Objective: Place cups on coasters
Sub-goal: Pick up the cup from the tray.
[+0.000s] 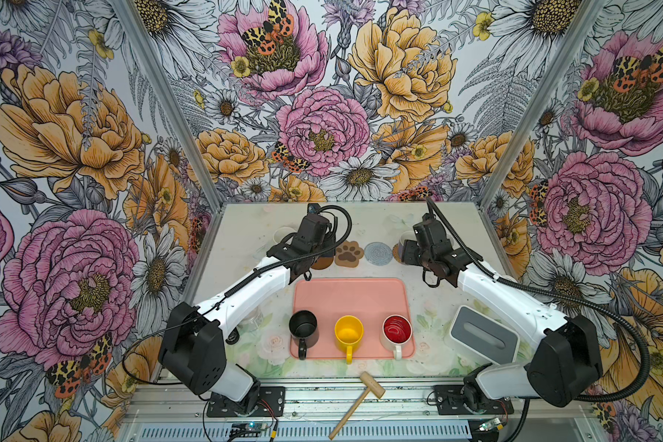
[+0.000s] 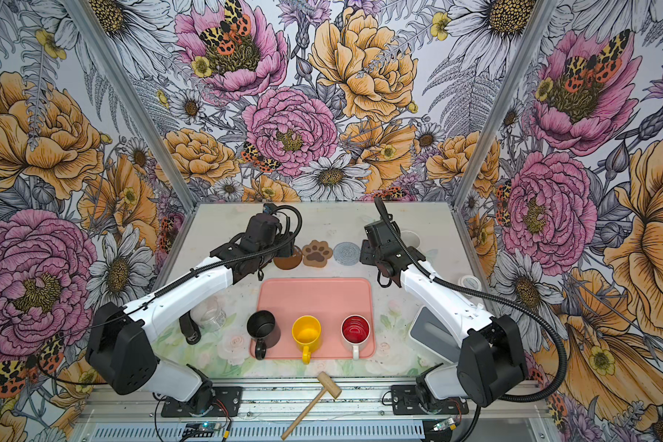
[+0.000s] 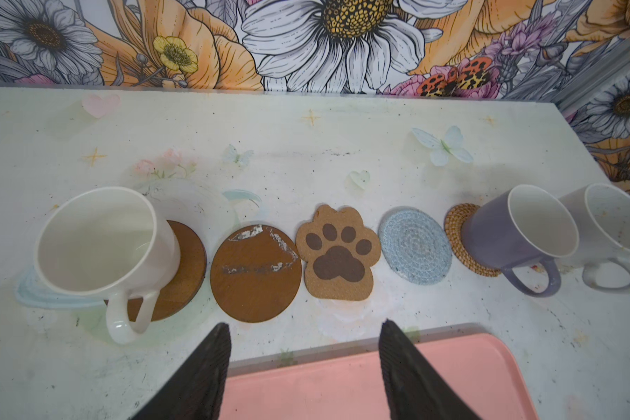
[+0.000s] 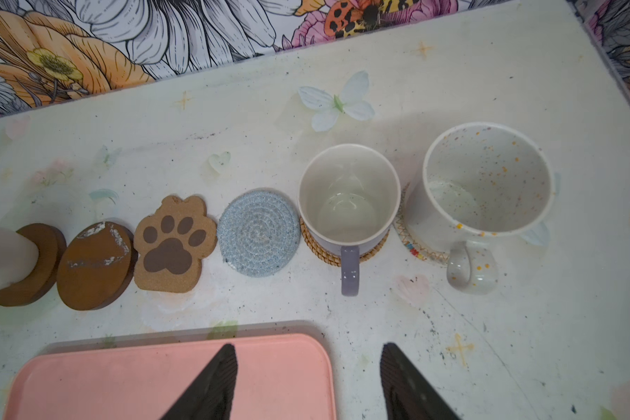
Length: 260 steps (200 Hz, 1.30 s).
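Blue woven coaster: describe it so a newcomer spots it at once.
Start at the pink tray and look just past its far edge. The blue woven coaster lies bare there, between the paw-shaped coaster and the lavender mug. It alone is grey-blue and coiled.

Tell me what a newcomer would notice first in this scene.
The loud floral wallpaper covers every wall. The central pink tray holds a black mug, a yellow mug and a red-lined white mug along its edge nearest the robot. Behind it runs a row of coasters, a paw-shaped coaster among them, with a white mug, a lavender mug and a speckled mug on the end ones.
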Motion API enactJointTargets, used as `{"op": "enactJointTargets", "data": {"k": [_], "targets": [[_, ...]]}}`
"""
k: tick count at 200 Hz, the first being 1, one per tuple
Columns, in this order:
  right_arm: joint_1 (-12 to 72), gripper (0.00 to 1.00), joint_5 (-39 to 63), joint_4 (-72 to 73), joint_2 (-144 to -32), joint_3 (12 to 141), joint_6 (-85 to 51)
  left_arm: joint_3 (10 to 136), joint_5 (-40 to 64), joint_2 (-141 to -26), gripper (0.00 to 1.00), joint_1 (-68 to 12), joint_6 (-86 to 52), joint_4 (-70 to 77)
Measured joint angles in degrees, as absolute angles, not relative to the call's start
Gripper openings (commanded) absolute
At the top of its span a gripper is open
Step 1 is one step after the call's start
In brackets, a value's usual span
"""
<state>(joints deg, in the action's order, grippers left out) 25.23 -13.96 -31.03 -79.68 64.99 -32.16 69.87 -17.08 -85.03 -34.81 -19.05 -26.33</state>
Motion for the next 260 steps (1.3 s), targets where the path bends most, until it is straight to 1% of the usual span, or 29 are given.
{"op": "enactJointTargets", "data": {"k": [47,79,104,167,221,260], "targets": [[25.23,0.67,-14.31,-26.28,-76.88,65.71,-32.86,69.84,-20.8,-78.0,0.68,-42.39,-20.64,-38.22],[25.19,0.68,-13.91,-22.37,-76.34,63.02,-33.65,69.84,-23.42,-71.5,0.68,-45.28,-24.38,-46.72],[24.77,0.68,-12.91,-20.38,-76.36,60.49,-34.11,69.84,-25.61,-67.16,0.68,-48.12,-28.88,-53.8],[24.29,0.68,-7.49,-14.57,-78.24,58.52,-35.64,67.37,-26.85,-58.48,0.61,-55.55,-43.55,-69.84],[24.29,0.68,-2.85,-9.98,-82.11,58.54,-37.04,63.96,-26.83,-53.6,0.59,-63.72,-56.77,-80.16],[24.29,0.67,-0.27,-8.95,-84.9,58.54,-37.74,62.76,-26.74,-54.15,0.59,-66.13,-61.04,-83.57]]}}
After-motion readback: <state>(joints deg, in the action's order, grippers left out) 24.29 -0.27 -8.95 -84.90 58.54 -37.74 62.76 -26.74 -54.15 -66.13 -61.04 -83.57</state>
